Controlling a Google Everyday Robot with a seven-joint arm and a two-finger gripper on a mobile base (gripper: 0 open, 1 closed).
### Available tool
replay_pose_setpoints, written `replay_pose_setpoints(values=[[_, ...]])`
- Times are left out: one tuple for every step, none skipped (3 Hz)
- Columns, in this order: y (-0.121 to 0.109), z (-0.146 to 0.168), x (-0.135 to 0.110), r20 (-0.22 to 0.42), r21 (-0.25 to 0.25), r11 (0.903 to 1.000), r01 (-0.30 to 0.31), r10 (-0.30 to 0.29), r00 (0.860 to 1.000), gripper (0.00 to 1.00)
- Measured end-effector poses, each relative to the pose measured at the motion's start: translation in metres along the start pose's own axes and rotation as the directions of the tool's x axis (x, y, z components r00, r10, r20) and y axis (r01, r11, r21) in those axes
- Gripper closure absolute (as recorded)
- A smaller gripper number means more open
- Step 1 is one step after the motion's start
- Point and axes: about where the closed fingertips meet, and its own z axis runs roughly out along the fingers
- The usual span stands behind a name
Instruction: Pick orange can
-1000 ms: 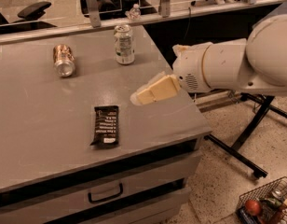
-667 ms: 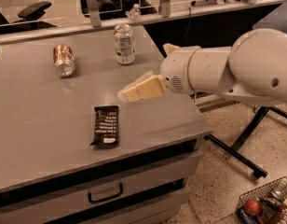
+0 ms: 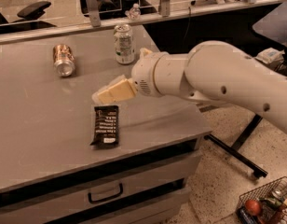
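Observation:
The orange can (image 3: 63,59) lies on its side on the grey table (image 3: 36,120), at the far left, its silver top facing the front. My gripper (image 3: 100,95) hovers over the middle of the table, pointing left, well to the right of and nearer than the can. It holds nothing. The white arm (image 3: 213,78) reaches in from the right.
A white-and-green can (image 3: 124,43) stands upright at the far edge, behind the gripper. A black snack bar wrapper (image 3: 106,126) lies just below the gripper. A drawer with a handle (image 3: 105,193) is under the table. A wire basket (image 3: 267,204) sits on the floor at right.
My arm has moved left across the table, bringing the gripper closer to the orange can. The cans and the wrapper have not moved.

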Motion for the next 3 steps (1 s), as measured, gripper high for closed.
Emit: replay_pose_setpoints(values=[[0.0086,0.0337,-0.0056,0.014,-0.002,0.9989,-0.047,0.047,0.999,0.00],[0.0142,0.0373,-0.0123,0.020,-0.009,0.9989,-0.046,0.046,0.999,0.00],[0.0107,0.0416,-0.0069,0.009,0.043,0.9979,-0.049,0.049,0.999,0.00]])
